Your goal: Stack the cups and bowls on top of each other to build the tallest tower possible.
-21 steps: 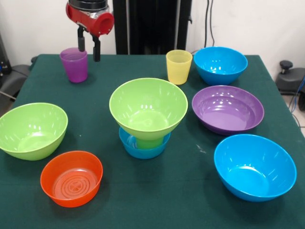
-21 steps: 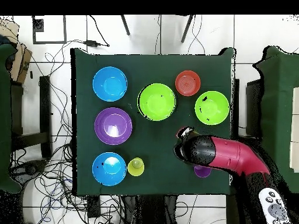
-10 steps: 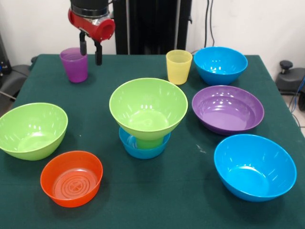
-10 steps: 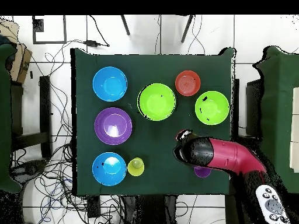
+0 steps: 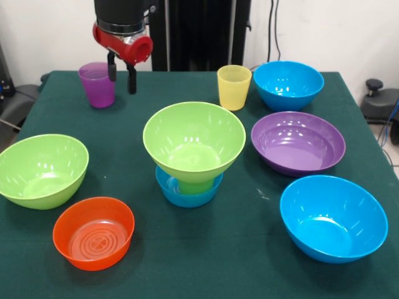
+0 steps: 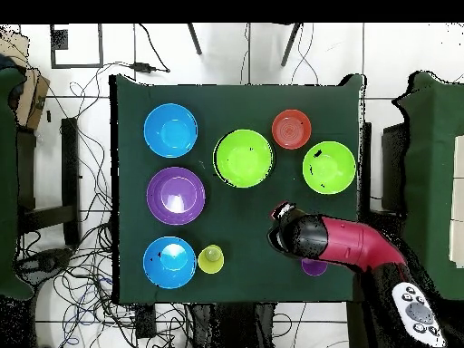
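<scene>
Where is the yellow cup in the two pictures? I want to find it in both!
Front view: the yellow cup stands near the top, right of the middle, just left of a blue bowl.
Overhead view: the yellow cup sits near the bottom of the table, left of the middle, just right of that blue bowl.
Shared landmark: the big purple bowl, next to that blue bowl.

Probably a lab: floor cables [image 6: 82,272].

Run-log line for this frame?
gripper: open, beside translucent purple cup | tower: small blue bowl, green cup, lime green bowl | holding: nothing
</scene>
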